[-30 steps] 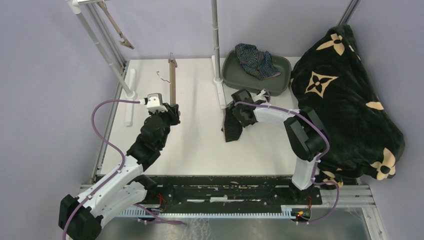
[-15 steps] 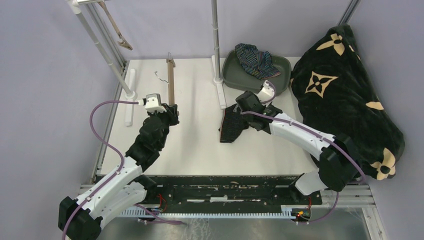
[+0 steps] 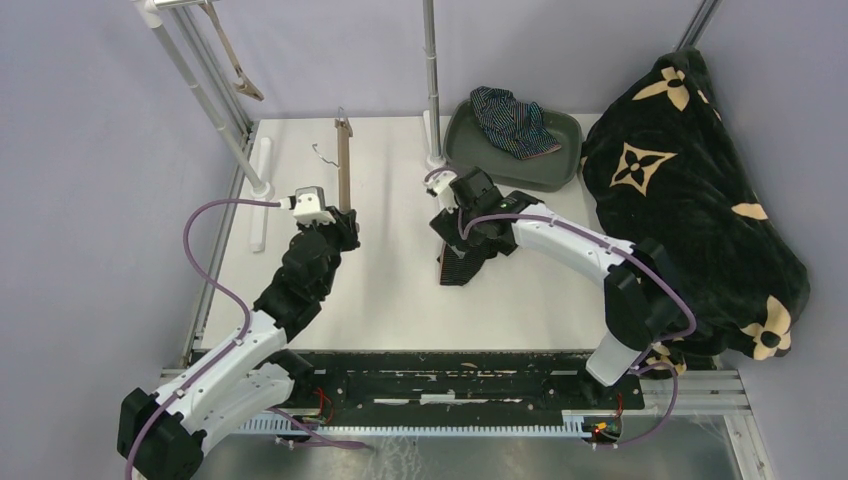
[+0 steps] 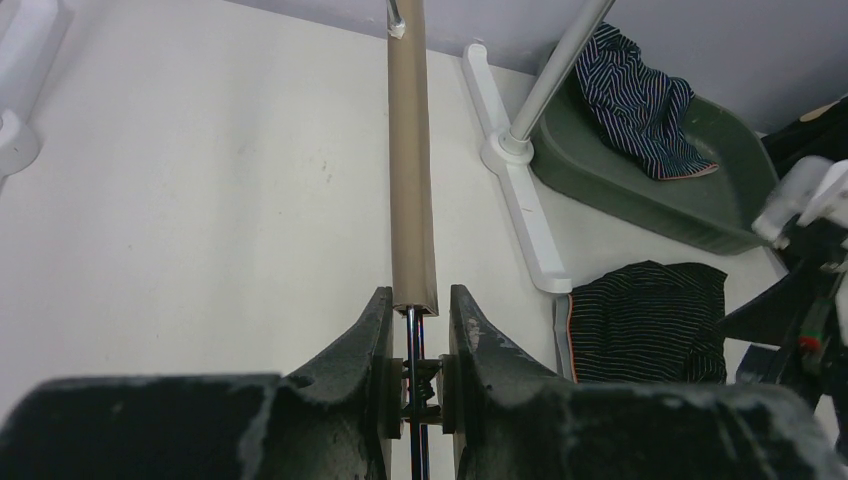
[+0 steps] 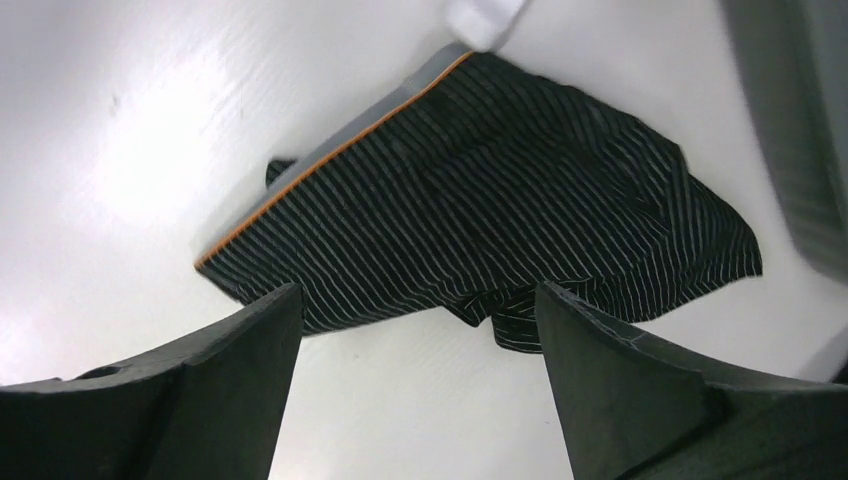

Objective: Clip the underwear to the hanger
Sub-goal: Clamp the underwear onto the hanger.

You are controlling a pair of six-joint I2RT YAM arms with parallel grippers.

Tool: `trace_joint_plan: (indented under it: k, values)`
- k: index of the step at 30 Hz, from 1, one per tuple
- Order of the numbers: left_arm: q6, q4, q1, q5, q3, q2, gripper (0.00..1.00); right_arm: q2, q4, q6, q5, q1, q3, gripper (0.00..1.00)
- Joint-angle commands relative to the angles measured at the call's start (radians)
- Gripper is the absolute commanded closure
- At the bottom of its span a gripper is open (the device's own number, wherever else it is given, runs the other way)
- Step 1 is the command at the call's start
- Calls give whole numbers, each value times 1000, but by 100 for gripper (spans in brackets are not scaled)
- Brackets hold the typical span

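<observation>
Underwear (image 5: 480, 200), black pinstriped, lies flat right of the hanger (image 4: 411, 150). Right gripper (image 5: 417, 295) hangs over it, arm stretched, jaws wide, empty. Left gripper (image 4: 412, 310), forearm low, clamps the hanger's near end.

The left gripper (image 3: 345, 225) is at the near end of the brown hanger (image 3: 345, 165), which points toward the back of the white table (image 3: 400, 290). The right gripper (image 3: 452, 220) is over one end of the black striped underwear (image 3: 462, 262). The navy striped underwear (image 3: 512, 120) lies in a green tray (image 3: 520, 173), beside a big black blanket (image 3: 690, 200).
</observation>
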Motion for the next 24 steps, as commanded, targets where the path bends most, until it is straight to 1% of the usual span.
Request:
trace_joint_plan:
  k: [1,5,9,15,21,24]
  values:
    - [25,76,0,-13,38,5,97,66,-123,-293,-182,-6,80,7]
    - [26,78,1,-14,37,6,97,126,-199,-339,-265,-34,142,6]
    - [26,81,0,-10,37,12,97,169,-236,-369,-332,-56,174,6]
    - [26,81,1,-10,35,12,97,253,-251,-383,-326,-82,217,6]
    - [27,79,0,-16,35,7,97,297,-214,-390,-338,-105,226,6]
    - [27,77,0,-17,35,5,97,332,-222,-397,-334,-108,248,6]
